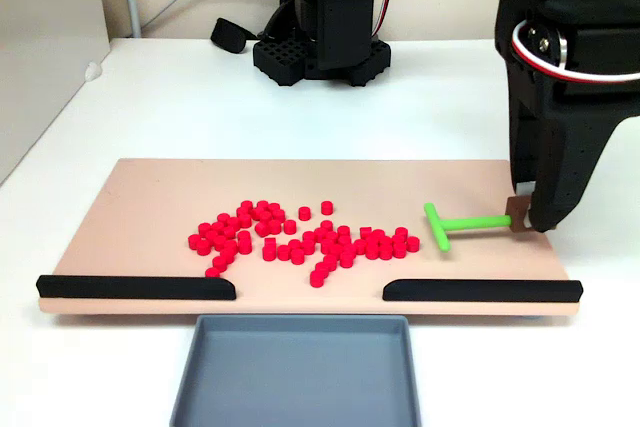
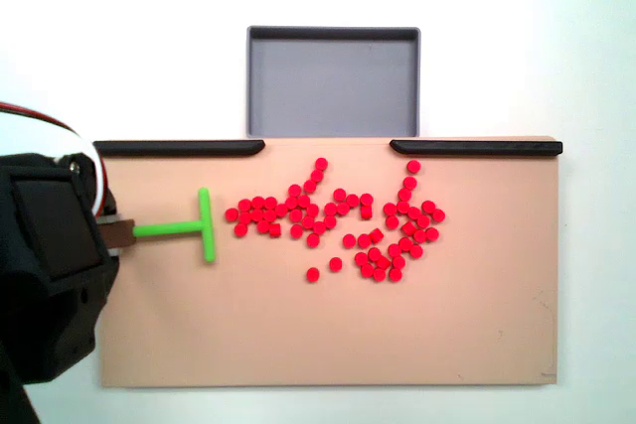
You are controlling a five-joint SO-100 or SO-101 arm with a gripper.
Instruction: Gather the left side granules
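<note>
Fixed view from the front: gripper (image 1: 524, 219) at the right end of the tan board (image 1: 150, 207), black arm coming down steeply from the upper right, fingers pointing down to the board surface. Jaws nearly closed on a small brown block at the stem end of the green T-shaped pusher (image 1: 455, 221). Pusher lies flat, stem running left from the gripper, crossbar at the far end from it, facing the pellets. Granules (image 1: 300, 235) lie loose on the board just beyond the crossbar, a wide scattered patch spreading left, away from the gripper; none touch the pusher that I can tell. Nearer the camera than the gripper, two black strips (image 1: 135, 287) run along the board's front edge with a gap between them, grey tray (image 1: 295, 372) below that gap. Arm base (image 1: 325, 47) well behind, with cables.

Top-down fixed view: gripper (image 2: 117, 233) at the board's left edge, pusher (image 2: 189, 227) stem pointing right, granules (image 2: 338, 220) right of the crossbar, closest ones near it, tray (image 2: 333, 42) above the strips.
</note>
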